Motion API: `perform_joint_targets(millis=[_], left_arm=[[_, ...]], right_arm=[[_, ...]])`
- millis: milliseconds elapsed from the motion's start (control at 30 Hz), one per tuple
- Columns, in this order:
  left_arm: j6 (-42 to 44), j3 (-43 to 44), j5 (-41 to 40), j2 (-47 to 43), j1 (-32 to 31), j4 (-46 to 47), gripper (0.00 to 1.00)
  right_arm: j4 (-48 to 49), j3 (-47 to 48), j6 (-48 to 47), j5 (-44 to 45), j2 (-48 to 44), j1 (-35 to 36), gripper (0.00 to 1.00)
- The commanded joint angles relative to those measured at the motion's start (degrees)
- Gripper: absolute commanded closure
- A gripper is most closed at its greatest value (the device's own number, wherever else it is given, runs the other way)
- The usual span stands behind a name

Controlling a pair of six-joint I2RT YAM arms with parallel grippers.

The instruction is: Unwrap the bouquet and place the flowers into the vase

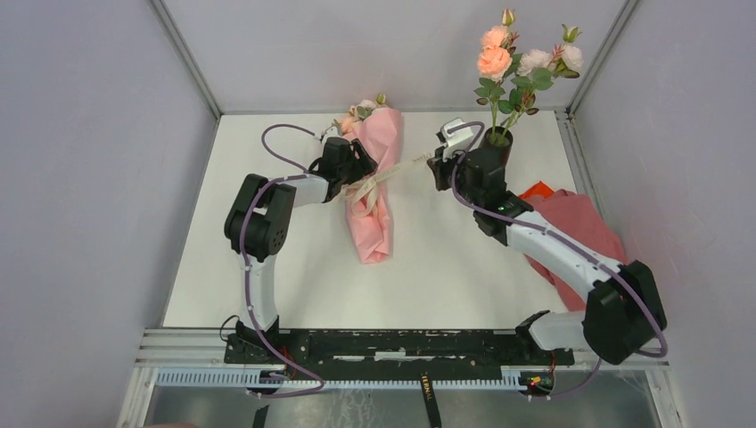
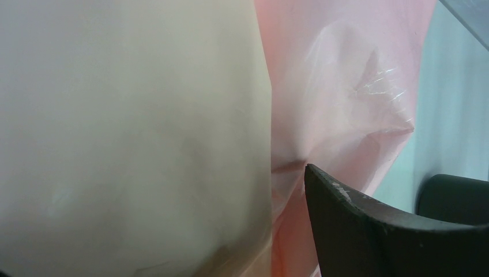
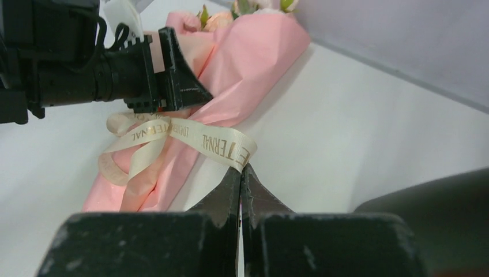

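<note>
The bouquet (image 1: 374, 209) lies on the white table, a light pink paper cone with small roses (image 1: 364, 109) at its far end. My left gripper (image 1: 355, 169) straddles its middle and holds it. In the left wrist view one dark finger (image 2: 375, 231) presses the pink paper (image 2: 346, 86) beside a broad cream-looking fold of it. My right gripper (image 3: 241, 173) is shut on the free end of the ribbon (image 3: 196, 135), which stretches taut from the bouquet (image 3: 248, 63) to my right gripper (image 1: 437, 165). The black vase (image 1: 497, 147) behind that gripper holds several flowers (image 1: 513, 62).
A darker pink-red cloth (image 1: 579, 227) with an orange piece (image 1: 538, 190) lies at the right, under my right arm. Grey walls close the table at the back and sides. The arm bases stand along the near rail (image 1: 383, 343).
</note>
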Motion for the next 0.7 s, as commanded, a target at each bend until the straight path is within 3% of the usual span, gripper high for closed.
perform_joint_targets(millis=[0,267,433,533,667], left_arm=[[-1.3,-3.1,-0.5,0.9,1.0,-8.5,0.20],[-1.6,-3.9,0.0,0.7,1.0,-7.2,0.20],[0.1,-3.7,-1.9,-0.5,0.6,-7.5,0.15],[3.4,-4.2,-6.4,-3.9,-0.7,-8.2,0.01],[10.3,-4.6,-19.4,-11.5,-3.3,-11.5,0.00]], right_arm=[[-1.4,-2.4,-1.3,6.3,-9.3,-0.3,1.00],[-10.0,1.1,-6.5,15.1,-22.6,-0.3,1.00],[-9.7,0.0,-6.9,12.9,-24.3,-0.3,1.00],[-9.2,-0.7,-6.1,8.6,-21.3,-0.3,1.00],[-8.0,-1.2,-4.3,3.2,-16.9,-0.3,1.00]])
